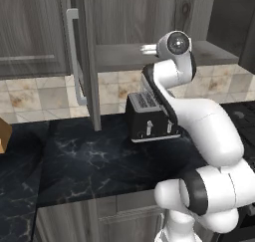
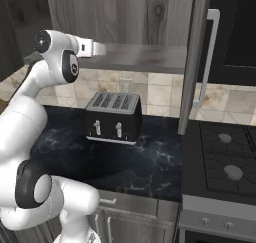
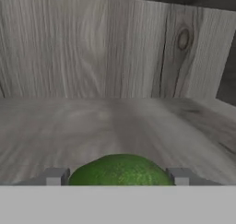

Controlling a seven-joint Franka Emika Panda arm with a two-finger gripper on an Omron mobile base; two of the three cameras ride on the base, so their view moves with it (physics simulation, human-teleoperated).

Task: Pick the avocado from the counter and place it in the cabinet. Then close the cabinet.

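The avocado [image 3: 120, 170], a glossy green oval, sits between my two fingertips in the hand view, low over the cabinet's grey shelf [image 3: 115, 121]. My gripper [image 3: 118, 176] is shut on it, with a finger pad against each side. Whether the avocado touches the shelf I cannot tell. From the base cameras the hand [image 1: 147, 49] [image 2: 95, 48] reaches over the shelf's front edge [image 1: 119, 57] [image 2: 145, 57]. The cabinet stands open: its left door [image 1: 84, 57] and right door [image 2: 192, 57] swing out edge-on, each with a silver bar handle. The black marble counter [image 1: 99, 156] lies below.
A black four-slot toaster [image 1: 147, 117] [image 2: 114, 117] stands on the counter directly under the shelf. A stove top [image 2: 225, 162] lies to the right. A brown box [image 1: 4, 134] shows at the far left. The cabinet's wood back wall [image 3: 115, 48] is close ahead.
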